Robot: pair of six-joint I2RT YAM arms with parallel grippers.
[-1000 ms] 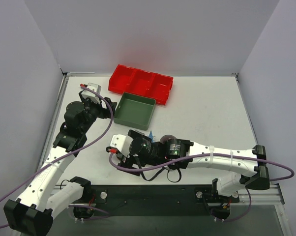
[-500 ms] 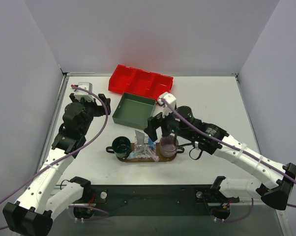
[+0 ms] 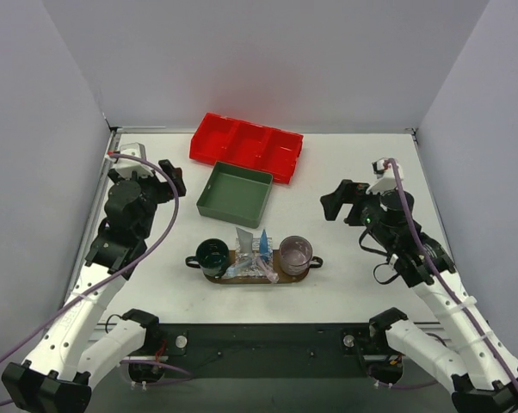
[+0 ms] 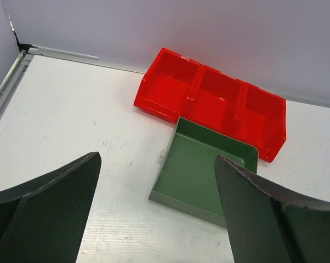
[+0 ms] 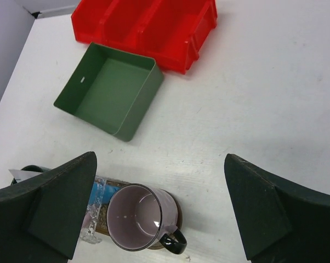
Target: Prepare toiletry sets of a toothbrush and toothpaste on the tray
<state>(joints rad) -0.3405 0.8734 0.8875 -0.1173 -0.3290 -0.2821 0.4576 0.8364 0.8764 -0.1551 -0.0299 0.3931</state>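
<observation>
The brown oval tray (image 3: pixel 250 280) lies near the table's front, with a dark green mug (image 3: pixel 212 255) on its left end and a pink mug (image 3: pixel 294 254) on its right end. Between the mugs rest a white tube (image 3: pixel 244 238), a blue tube (image 3: pixel 261 243) and clear-wrapped toothbrushes (image 3: pixel 246 268). My left gripper (image 3: pixel 170 176) hangs open at the far left, well away from the tray. My right gripper (image 3: pixel 338 200) is open to the right of the tray. In the right wrist view the pink mug (image 5: pixel 140 216), blue tube (image 5: pixel 99 192) and tray rim (image 5: pixel 177 208) show below the open gripper (image 5: pixel 159 158).
A green square box (image 3: pixel 235 194) sits behind the tray, also the green box (image 4: pixel 209 175) ahead of my open left gripper (image 4: pixel 157 159). A red divided bin (image 3: pixel 248 146) stands at the back. Grey walls close in the table on three sides.
My right arm has swung off the tray and back to the right, uncovering the mugs and toiletries. My left arm has pulled back a little toward the left wall.
</observation>
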